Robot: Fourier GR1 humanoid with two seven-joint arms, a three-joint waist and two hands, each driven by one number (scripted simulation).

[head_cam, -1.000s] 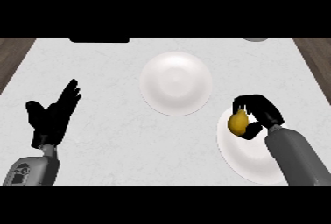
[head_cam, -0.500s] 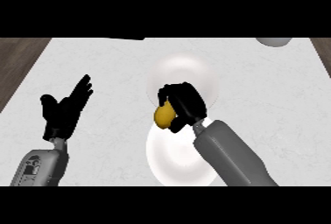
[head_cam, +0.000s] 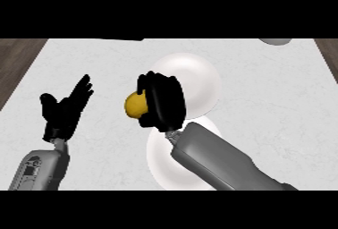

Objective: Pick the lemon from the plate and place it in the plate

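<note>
The right hand (head_cam: 162,100) is curled round the lemon (head_cam: 136,105), its black fingers wrapped over the fruit so that only the yellow left side shows. The lemon is off both plates and carried in the air, by the look of it: it sits at the left edge of the far plate (head_cam: 198,80), not yet over its middle. The near plate (head_cam: 165,165), lower in the view, is mostly covered by the grey right forearm and holds nothing that can be seen.

The left hand (head_cam: 64,112) rests open at the view's left, fingers up, well apart from the plates and taking no part.

The step in hand seems to be the carry: the lemon has left the near plate and is on its way to the far one. The next move calls for bringing the hand a little further right and away from the robot, so the fruit hangs over the bowl of the far plate, then lowering it close to the plate before the fingers let go. A lemon rolls easily, so a release near the rim could send it onto the surface (head_cam: 86,58).
</note>
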